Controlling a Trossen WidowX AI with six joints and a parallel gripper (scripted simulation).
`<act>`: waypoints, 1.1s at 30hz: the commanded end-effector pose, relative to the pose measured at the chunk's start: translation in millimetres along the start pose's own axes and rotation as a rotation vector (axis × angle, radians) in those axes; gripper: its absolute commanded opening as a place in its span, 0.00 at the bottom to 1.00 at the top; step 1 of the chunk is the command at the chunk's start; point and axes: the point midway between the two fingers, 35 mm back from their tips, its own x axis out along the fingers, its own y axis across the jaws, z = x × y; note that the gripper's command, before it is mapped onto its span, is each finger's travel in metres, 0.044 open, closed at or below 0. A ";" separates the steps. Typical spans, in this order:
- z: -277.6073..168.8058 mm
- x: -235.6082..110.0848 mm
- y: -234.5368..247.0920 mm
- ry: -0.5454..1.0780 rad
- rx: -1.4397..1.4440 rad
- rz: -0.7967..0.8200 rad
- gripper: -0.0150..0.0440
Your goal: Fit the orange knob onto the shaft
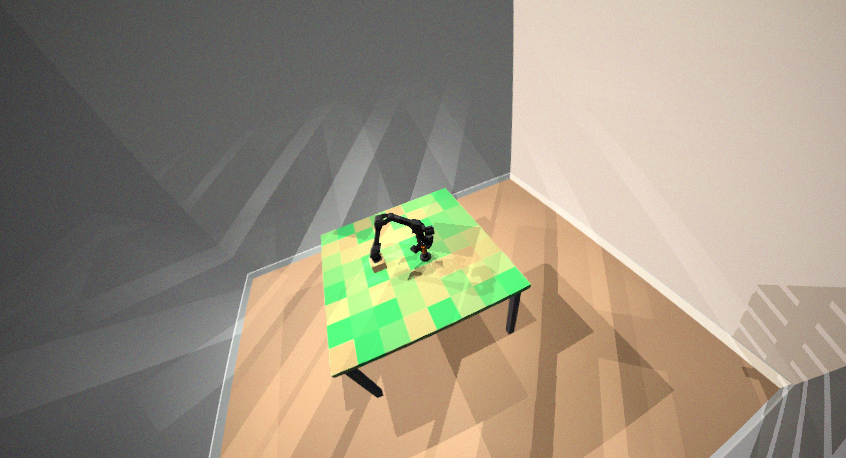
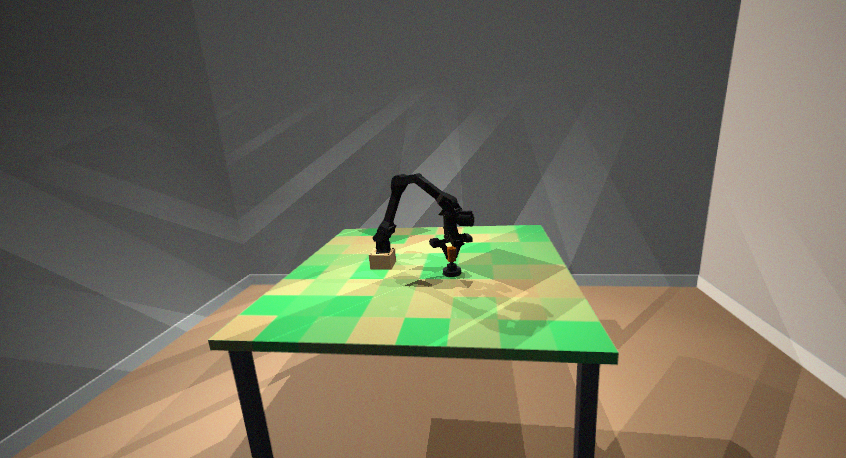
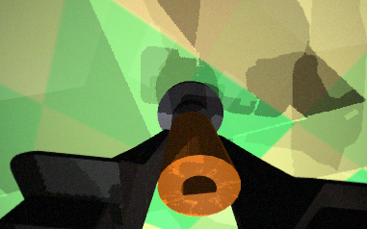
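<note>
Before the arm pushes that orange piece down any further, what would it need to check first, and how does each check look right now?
1. Gripper shut on the orange knob: ok.
2. Knob above the round pedestal: ok; in the wrist view its far end meets the pedestal's centre.
3. Knob upright over the pedestal: ok in the exterior view.
4. Flat of the knob's D-shaped hole matched to the shaft's flat: cannot tell; the shaft is hidden under the knob.
5. Knob fully down on the pedestal: not ok; the exterior view shows the knob above it.
6. Checkered table near the pedestal free of obstacles: ok.
</note>
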 end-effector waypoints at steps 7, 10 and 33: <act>-0.1 2.4 -0.1 0.000 0.021 0.000 0.25; -0.1 2.4 -0.1 0.000 0.021 0.000 0.25; -0.3 1.2 -0.3 0.000 0.230 0.000 0.25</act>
